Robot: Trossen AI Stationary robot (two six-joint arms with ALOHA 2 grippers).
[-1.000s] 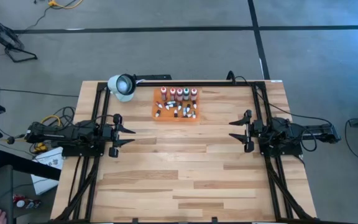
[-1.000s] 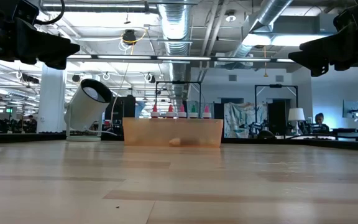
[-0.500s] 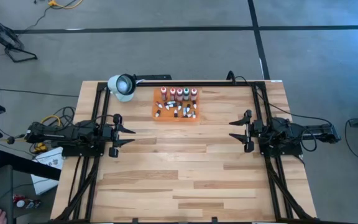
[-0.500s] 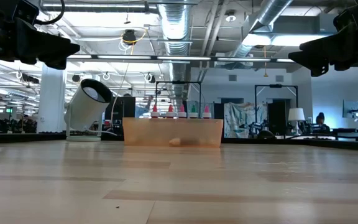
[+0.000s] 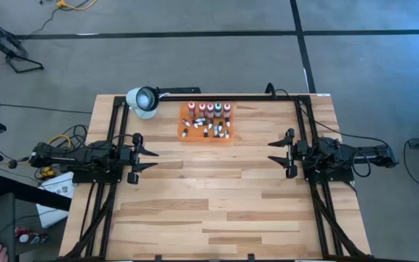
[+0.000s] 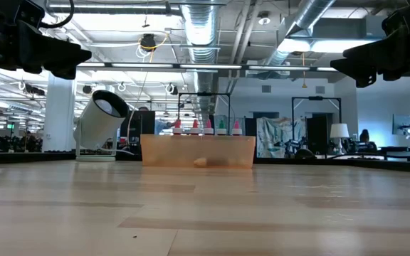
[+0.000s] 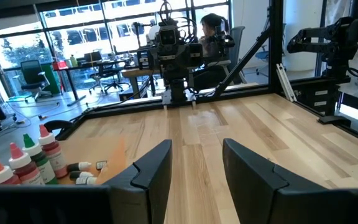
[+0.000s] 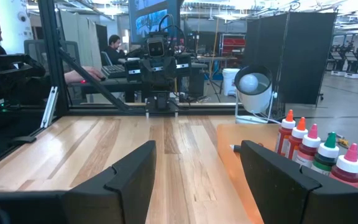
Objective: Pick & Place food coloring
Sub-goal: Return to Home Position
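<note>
Arms are sitting apart: left gripper [image 5: 153, 159] at the table's [image 5: 209, 211] left edge, right gripper [image 5: 270, 153] at its right edge. Both have jaws apart and are gripping nothing. The food coloring [image 5: 208, 120] is lying in the orange bin [image 5: 206, 140] near the far edge, just beside the lamp [image 5: 144, 100]. In the low view the bin wall is blurring the small vials; only the tall caps [image 6: 207, 126] are showing. The vial count is unreadable.

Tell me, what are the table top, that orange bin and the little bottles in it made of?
The table top looks like pale wood planks with a smooth finish: grain and seams show. The orange bin seems to be translucent plastic, as a shape shows through its wall. The food coloring bottles look like glossy plastic with pointed caps, though glass can't be ruled out.
</note>
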